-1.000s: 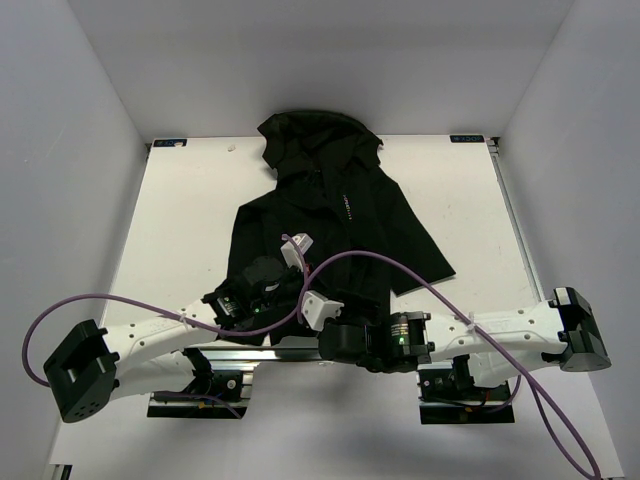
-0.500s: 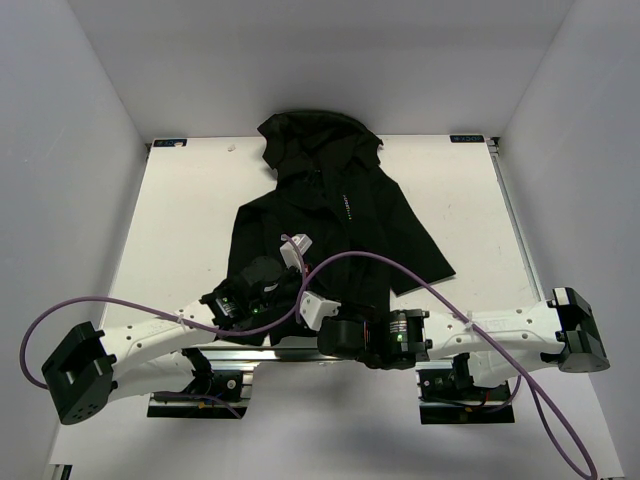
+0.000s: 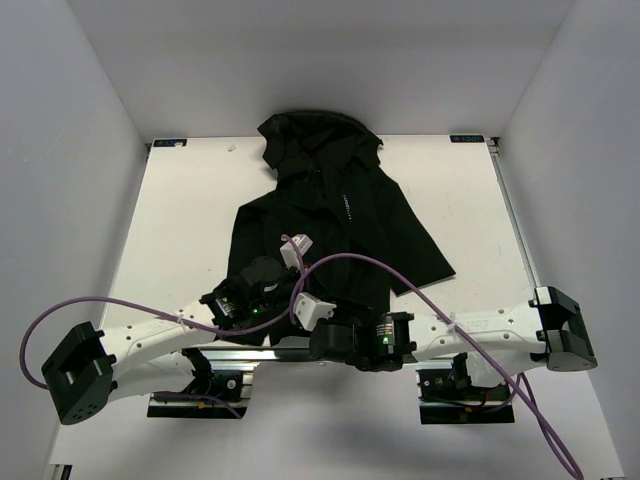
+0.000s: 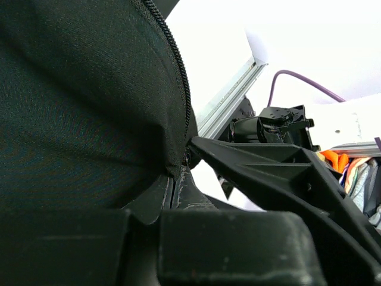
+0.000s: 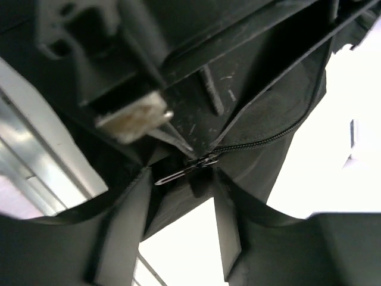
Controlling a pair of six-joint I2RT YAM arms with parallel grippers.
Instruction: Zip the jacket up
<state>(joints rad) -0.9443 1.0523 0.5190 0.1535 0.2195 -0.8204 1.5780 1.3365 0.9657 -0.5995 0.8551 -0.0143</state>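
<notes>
A flat white desk (image 3: 180, 220) carries the large black hooded fabric jacket (image 3: 340, 215). The jacket lies spread at the middle of the desk, its hood against the far edge, its hem at the near edge, and one sleeve angled toward the right edge. The white left arm (image 3: 150, 340) and the white right arm (image 3: 480, 330) both reach inward along the near edge and meet over the hem. A thin purple cable (image 3: 400, 275) loops across the lower front of the jacket.

The left hand (image 4: 184, 156) is closed on the jacket, pinching the cloth edge right at the foot of the black toothed centre zipper (image 4: 178, 77), which curves up and away from the pinch.

The right hand (image 5: 181, 176) sits just beside the left one at the same spot. Its two dark fingers stand on either side of the small metal zipper slider (image 5: 207, 159), whose thin silver pull tab (image 5: 172, 174) points out between them. The fingers do not clamp the tab yet; a pale gap shows between them lower down.
</notes>
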